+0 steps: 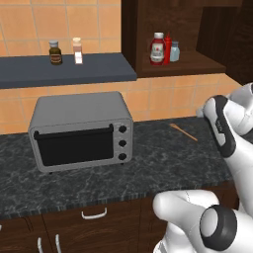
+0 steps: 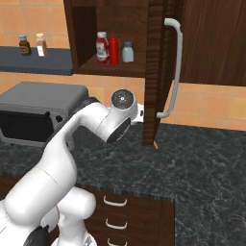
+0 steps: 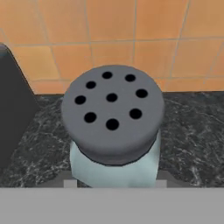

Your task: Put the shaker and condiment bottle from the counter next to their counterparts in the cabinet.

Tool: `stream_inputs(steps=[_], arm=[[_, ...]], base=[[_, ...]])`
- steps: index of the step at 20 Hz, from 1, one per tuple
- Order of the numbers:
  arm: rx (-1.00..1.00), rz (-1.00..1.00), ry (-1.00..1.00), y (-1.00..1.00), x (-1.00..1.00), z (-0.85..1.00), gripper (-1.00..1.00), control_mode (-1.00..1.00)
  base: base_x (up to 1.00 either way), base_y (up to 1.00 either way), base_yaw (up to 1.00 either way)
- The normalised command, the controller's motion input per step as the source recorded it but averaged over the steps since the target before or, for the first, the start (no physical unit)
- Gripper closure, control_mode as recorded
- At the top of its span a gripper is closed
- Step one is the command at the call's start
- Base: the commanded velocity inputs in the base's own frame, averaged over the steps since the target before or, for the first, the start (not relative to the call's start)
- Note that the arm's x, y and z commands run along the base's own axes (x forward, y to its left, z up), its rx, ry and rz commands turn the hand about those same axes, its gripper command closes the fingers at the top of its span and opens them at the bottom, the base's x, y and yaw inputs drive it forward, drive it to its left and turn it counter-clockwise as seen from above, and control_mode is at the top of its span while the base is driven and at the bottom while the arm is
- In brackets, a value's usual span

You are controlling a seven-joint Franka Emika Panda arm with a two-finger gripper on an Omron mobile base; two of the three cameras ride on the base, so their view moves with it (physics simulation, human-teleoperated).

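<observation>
Over the counter (image 3: 192, 131) — claw closed around the shaker (image 3: 112, 127).

Orange tiled wall (image 1: 20, 22) behind a grey toaster oven (image 1: 79, 131) and a blue-grey wall shelf (image 1: 64, 71).

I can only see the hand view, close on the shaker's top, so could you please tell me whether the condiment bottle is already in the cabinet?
Observer: Yes, the condiment bottle stands on the shelf of the cabinet, close beside the slim red squeeze bottle.
Operator: Is a second shaker up there as well?
Observer: Yes, the counterpart shaker stands just right of the squeeze bottle.
Operator: Is the way into the shelf open?
Observer: Yes, the door is swung open, seen edge-on to the right of the shelf.
</observation>
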Motion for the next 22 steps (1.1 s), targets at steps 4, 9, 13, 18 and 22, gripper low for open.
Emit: stream_inputs(steps=[4,9,13,18,22], arm=[[-0.14,0.13,0.15,0.06,-0.07,0.37,1.00,-1.00],[0.00,0.14,0.03,0.05,0.00,0.52,1.00,-1.00],[0.00,0.14,0.00,0.09,0.00,0.48,1.00,-1.00],[-0.01,0.10,0.00,0.15,0.00,0.40,1.00,-1.00],[-0.05,0.07,0.00,0.21,0.00,0.41,1.00,-1.00]], base=[[0.00,0.00,0.00],[0.00,0.00,0.00],[0.00,0.00,0.00],[0.00,0.00,0.00],[0.00,0.00,0.00]])
